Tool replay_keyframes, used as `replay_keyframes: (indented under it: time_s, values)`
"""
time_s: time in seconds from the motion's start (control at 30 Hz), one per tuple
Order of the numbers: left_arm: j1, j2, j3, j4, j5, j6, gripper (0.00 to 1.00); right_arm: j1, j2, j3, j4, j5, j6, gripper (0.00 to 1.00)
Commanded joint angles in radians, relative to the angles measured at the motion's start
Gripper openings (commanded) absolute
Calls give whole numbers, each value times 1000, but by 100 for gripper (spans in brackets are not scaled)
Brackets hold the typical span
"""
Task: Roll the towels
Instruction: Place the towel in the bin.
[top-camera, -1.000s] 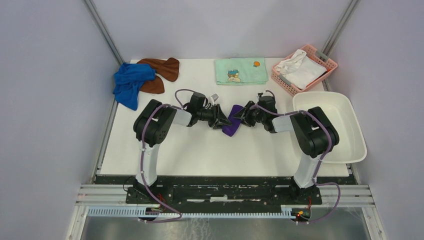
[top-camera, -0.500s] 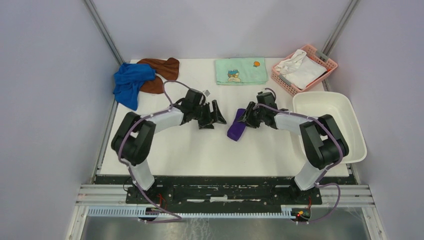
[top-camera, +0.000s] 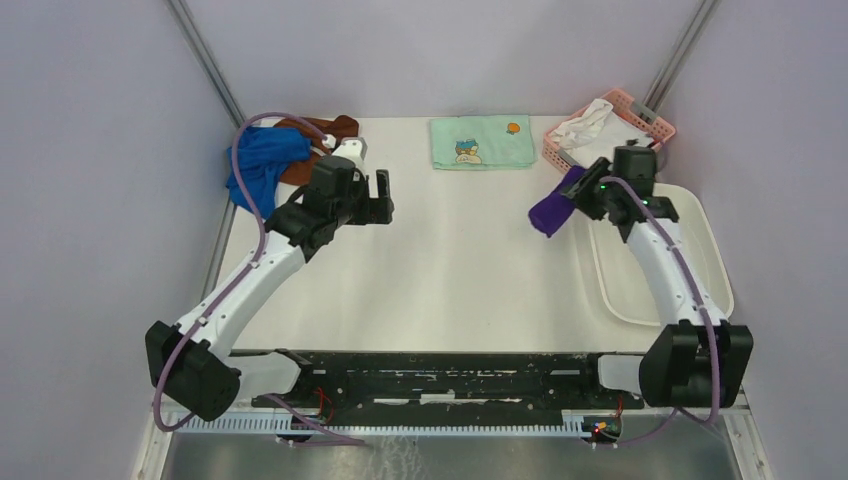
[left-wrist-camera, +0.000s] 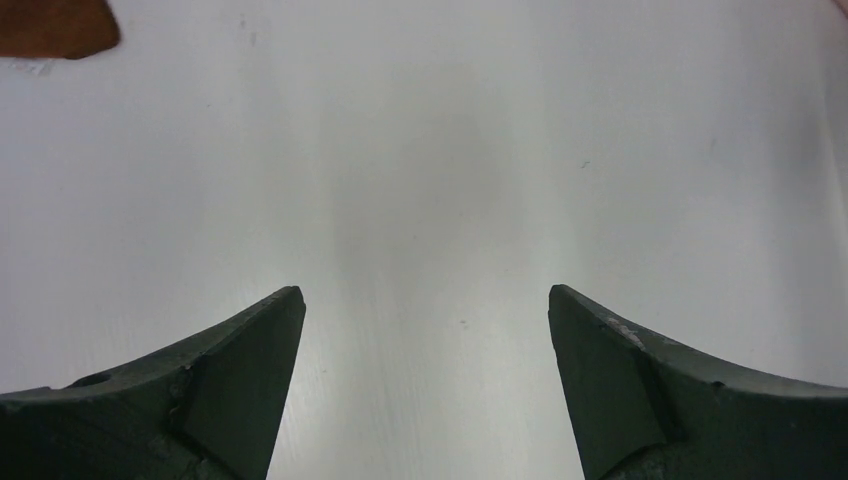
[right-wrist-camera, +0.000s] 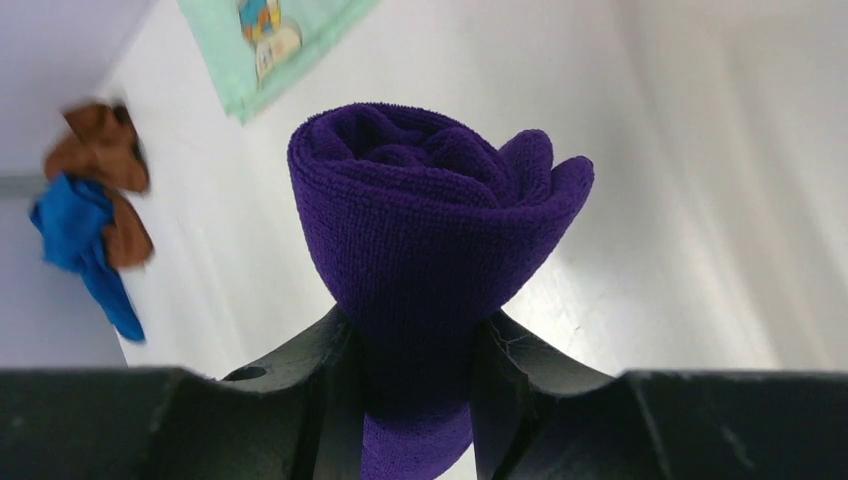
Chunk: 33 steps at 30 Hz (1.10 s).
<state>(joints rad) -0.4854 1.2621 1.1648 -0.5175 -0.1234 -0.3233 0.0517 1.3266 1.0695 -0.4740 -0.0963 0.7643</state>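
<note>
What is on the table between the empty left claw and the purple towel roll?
Nothing: in the top view, only bare white table lies between the open left gripper and the purple towel clamped in the right gripper.

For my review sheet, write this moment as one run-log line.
left gripper: open, empty | right gripper: shut on rolled purple towel, near tub | blue towel, brown towel: heaped, unrolled, far-left corner

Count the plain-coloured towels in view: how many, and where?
3. Rolled purple towel, held by the right gripper near the white tub; blue towel and rust-brown towel heaped together, far-left corner.
</note>
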Motion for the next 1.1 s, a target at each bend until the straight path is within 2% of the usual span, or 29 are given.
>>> replay_keyframes:
  time_s: [0.0,0.2,0.4,0.53,0.87,1.07]
  values:
    - [11,-27,-63,-8,-101,101,98,-199,-88,47,-83,-55,-23,24]
    - [11,-43,-79,-13,-93,98,98,-509,-115,2,-93,-173,-33,23]
    - [10,-50,-90,-3,-65,94,98,-696,-92,-117,-98,-198,-28,22]
    - [11,-47,-91,-3,-49,91,98,-740,-77,-168,-137,-146,-63,21]
    - [11,-49,-93,-3,-39,87,98,-757,-53,-224,-253,125,-151,25]
    - [10,-54,-96,-4,-44,87,98,-757,3,-240,-272,195,-164,27]
